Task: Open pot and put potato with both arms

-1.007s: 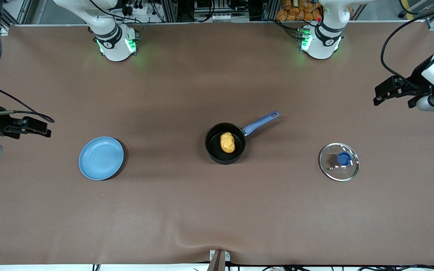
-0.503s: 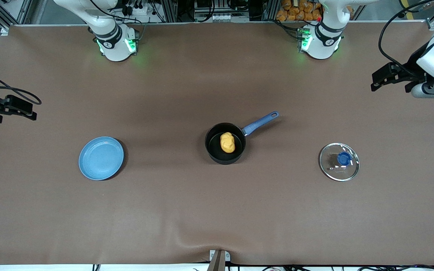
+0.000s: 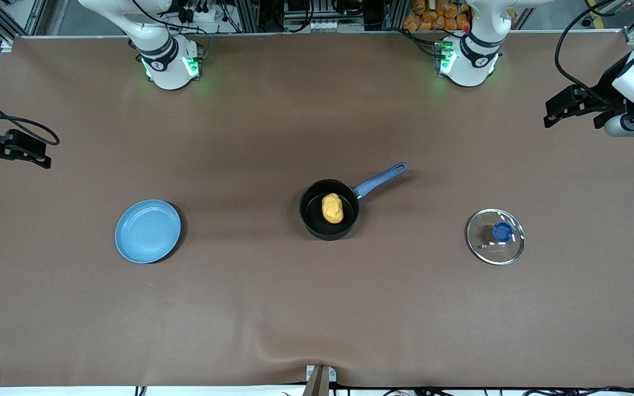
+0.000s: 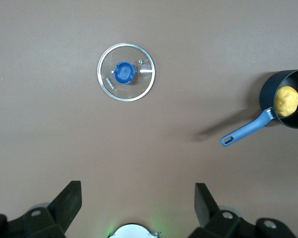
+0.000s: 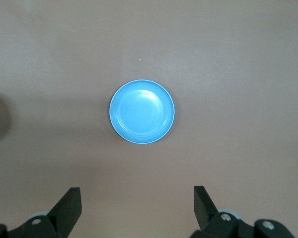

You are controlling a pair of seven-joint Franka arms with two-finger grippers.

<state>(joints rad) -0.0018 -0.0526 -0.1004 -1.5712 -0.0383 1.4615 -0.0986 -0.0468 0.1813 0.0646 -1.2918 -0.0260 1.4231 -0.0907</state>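
The black pot with its blue handle stands uncovered at the table's middle, and the yellow-orange potato lies inside it. Its glass lid with a blue knob lies flat on the table toward the left arm's end. My left gripper is open and empty, high over that end of the table. My right gripper is open and empty over the right arm's end. The left wrist view shows the lid, the pot and the potato past the left gripper. The right gripper also shows in the right wrist view.
A light-blue plate lies empty toward the right arm's end, level with the pot; it also shows in the right wrist view. Brown cloth covers the table. A small bracket sits at the table edge nearest the front camera.
Both grippers have drawn toward the bases' side, the right one also toward its end of the table. The pot, potato, lid and plate have not moved.
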